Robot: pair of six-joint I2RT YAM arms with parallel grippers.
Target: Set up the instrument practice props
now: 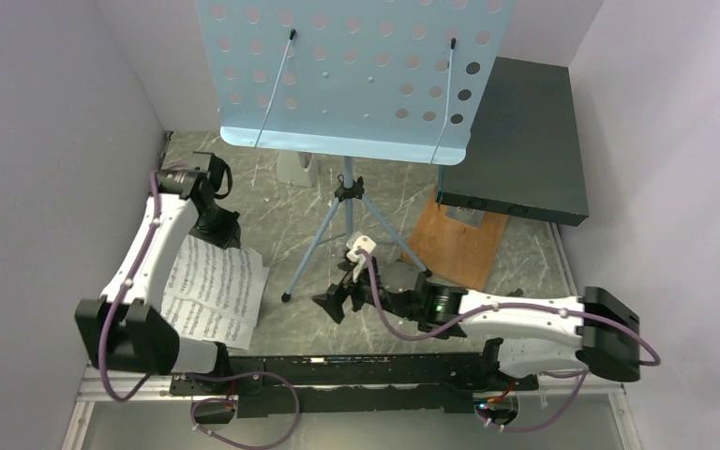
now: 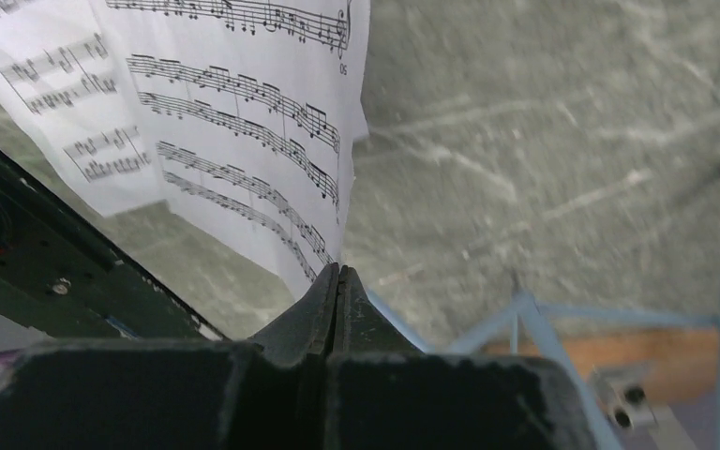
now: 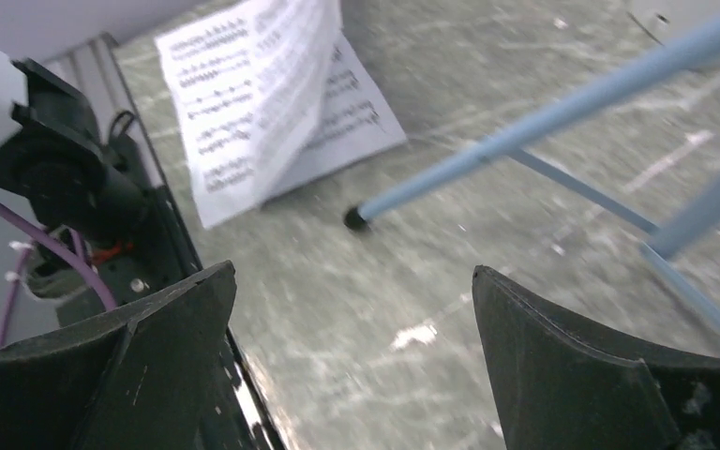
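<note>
Left pincer [image 2: 338, 278]: clenched on the corner of the sheet-music pages [image 2: 234, 112], top sheet raised off the counter [image 2: 525, 112], likely bound for the music stand [image 1: 347, 75] upright at mid-counter. Right pincer [image 3: 352, 272]: spread wide, empty, beside the stand's legs.

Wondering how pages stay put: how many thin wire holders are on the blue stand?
2: left wire holder and right wire holder, both slanting across the blue stand; none seems hidden.

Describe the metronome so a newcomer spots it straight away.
Find the light blue perforated music stand at centre. In the top view, just below its tray's lower edge and left of the pole, sits the metronome. It is small, pale and upright, unlike the printed sheet-music pages or dark box.
</note>
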